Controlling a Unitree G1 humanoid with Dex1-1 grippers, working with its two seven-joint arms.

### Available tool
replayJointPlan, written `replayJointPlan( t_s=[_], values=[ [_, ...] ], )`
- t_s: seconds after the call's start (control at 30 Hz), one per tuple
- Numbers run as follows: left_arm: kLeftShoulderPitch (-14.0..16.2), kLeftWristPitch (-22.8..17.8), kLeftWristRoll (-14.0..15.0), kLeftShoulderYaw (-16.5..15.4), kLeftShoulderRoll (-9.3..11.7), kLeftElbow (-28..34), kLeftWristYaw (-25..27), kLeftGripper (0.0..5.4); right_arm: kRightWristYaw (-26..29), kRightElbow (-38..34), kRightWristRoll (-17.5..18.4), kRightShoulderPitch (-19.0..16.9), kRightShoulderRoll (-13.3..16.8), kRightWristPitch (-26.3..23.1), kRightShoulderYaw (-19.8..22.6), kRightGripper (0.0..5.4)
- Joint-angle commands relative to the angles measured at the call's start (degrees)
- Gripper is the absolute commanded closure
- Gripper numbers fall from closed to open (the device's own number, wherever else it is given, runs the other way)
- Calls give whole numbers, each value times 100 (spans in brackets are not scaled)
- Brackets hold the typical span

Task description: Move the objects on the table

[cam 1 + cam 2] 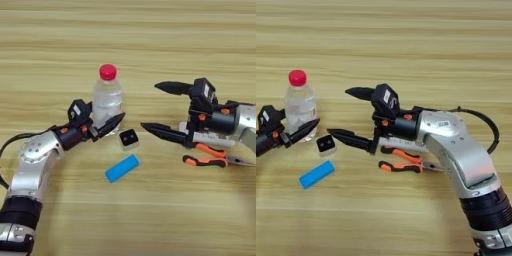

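A clear plastic bottle (pixel 106 102) with a red cap is held upright just above the light-wood table (pixel 125 35), left of centre. My left gripper (pixel 102 122) is shut on its lower body; one black finger (pixel 112 124) crosses in front and the other is hidden behind. A tiny black cube (pixel 129 139) with a white base sits just right of that finger, apart from it. My right gripper (pixel 149 106) is open wide to the right of the bottle, holding nothing. Its lower finger (pixel 162 132) points toward the cube.
A blue block (pixel 122 168) lies in front of the cube. Orange-handled pliers (pixel 210 155) lie under my right forearm. The far half of the table shows only bare planks.
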State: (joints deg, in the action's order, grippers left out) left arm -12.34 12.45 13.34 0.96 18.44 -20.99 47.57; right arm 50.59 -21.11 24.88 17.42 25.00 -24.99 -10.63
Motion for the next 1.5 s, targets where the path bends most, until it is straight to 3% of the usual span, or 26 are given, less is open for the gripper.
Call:
replayJointPlan(
  t_s=[0.03,0.17,0.4,0.87,1.13,1.47,1.5],
  values=[
    [-229,105,-364,85,-127,-96,-476,227,19,-32,25,-18,49,65,29,0],
    [-256,92,-508,88,-208,-160,-729,227,7,-18,25,-16,37,91,25,0],
    [-152,160,-483,157,-320,-172,-799,227,-17,-33,26,-42,29,123,33,0],
    [-39,234,-772,315,-342,-277,-913,227,-4,-46,40,-64,44,157,61,0],
    [125,8,-891,336,-446,-152,-1237,227,-4,-61,48,-74,39,174,69,0],
    [266,-181,-838,310,-500,29,-1438,227,-9,-61,56,-73,35,208,72,0],
    [264,-191,-838,312,-499,29,-1439,191,-9,-54,54,-73,36,217,71,0]
  ],
)
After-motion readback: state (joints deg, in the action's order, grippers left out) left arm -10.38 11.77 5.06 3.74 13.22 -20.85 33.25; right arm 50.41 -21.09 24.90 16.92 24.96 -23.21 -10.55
